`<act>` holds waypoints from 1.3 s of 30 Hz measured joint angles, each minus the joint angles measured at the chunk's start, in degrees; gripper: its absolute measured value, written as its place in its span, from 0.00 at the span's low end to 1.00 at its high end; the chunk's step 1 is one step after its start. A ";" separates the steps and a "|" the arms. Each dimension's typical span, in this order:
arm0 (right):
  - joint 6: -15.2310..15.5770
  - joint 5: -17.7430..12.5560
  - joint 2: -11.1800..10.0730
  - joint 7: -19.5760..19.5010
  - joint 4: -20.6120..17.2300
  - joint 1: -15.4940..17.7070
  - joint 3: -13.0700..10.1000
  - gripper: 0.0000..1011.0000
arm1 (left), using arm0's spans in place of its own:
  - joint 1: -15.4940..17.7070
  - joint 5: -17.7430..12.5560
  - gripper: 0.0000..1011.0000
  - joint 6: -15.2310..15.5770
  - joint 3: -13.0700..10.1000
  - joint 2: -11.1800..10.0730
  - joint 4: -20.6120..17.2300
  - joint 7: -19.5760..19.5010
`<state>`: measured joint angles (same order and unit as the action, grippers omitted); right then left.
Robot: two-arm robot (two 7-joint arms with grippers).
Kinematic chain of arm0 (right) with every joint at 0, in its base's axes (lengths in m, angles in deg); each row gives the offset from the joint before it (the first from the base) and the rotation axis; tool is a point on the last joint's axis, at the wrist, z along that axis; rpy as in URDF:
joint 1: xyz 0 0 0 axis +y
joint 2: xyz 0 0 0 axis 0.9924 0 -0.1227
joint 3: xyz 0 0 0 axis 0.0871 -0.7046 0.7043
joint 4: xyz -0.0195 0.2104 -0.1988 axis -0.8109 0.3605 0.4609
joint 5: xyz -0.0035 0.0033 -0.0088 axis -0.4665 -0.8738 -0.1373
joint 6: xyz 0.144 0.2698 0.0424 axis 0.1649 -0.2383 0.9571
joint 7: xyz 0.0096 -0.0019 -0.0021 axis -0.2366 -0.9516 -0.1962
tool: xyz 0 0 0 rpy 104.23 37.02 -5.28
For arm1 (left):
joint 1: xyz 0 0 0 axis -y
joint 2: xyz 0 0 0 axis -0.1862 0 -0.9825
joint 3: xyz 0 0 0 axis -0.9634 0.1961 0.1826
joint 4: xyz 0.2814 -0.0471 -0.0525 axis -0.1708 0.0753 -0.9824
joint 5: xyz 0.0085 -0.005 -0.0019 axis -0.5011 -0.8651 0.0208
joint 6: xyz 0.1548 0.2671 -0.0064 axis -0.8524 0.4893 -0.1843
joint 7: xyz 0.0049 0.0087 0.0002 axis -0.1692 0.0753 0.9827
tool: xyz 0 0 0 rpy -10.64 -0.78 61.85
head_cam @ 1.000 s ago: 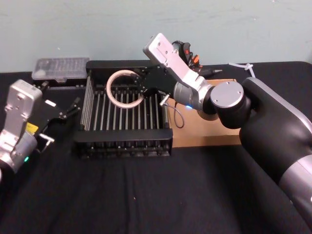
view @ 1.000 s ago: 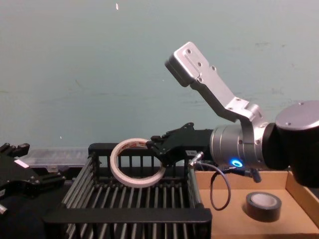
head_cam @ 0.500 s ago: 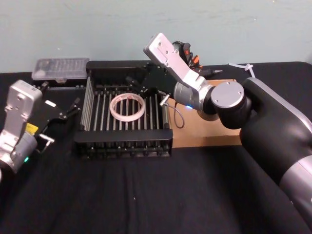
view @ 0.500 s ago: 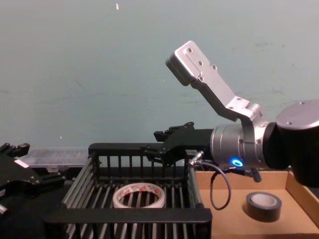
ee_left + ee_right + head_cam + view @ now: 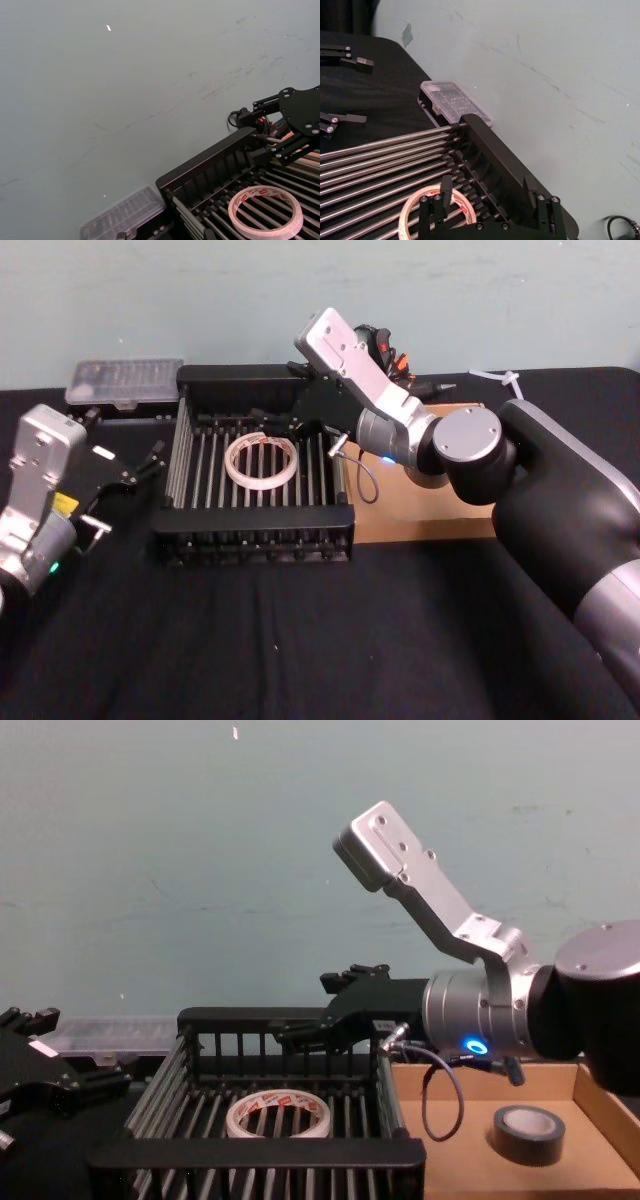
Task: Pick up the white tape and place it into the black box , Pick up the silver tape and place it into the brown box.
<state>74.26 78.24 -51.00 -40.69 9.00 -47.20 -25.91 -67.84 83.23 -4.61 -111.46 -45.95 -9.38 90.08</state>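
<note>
The white tape lies flat on the barred bottom of the black box. My right gripper hovers open above the box's back right part, above the roll and apart from it, with nothing between its fingers. The silver tape lies flat in the brown box, which stands against the black box's right side. My left gripper hovers open and idle above the table left of the black box.
A clear plastic case sits behind the black box's left corner. Cables and small tools lie by the wall behind the brown box. The right arm's forearm spans over the brown box. The black tabletop in front is free.
The right gripper, shut on the tilted white tape above the black box a second ago, has opened. The tape dropped flat onto the bars, and the fingers have spread wider since.
</note>
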 joint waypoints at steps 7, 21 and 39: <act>0.36 -0.03 -0.73 0.19 -3.03 1.55 -1.23 0.99 | 0.00 0.00 0.99 0.00 0.00 0.00 0.00 0.00; 3.98 0.60 -6.81 -3.19 -17.94 9.25 -5.64 0.99 | 0.00 0.00 0.99 0.00 0.00 0.00 0.00 0.00; 8.12 1.06 -14.40 -8.39 -32.10 24.42 -14.89 0.99 | 0.00 0.00 0.99 0.00 0.00 0.00 0.00 0.00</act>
<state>82.38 79.31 -65.40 -49.08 -23.09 -22.78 -40.80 -67.84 83.23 -4.61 -111.46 -45.95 -9.38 90.09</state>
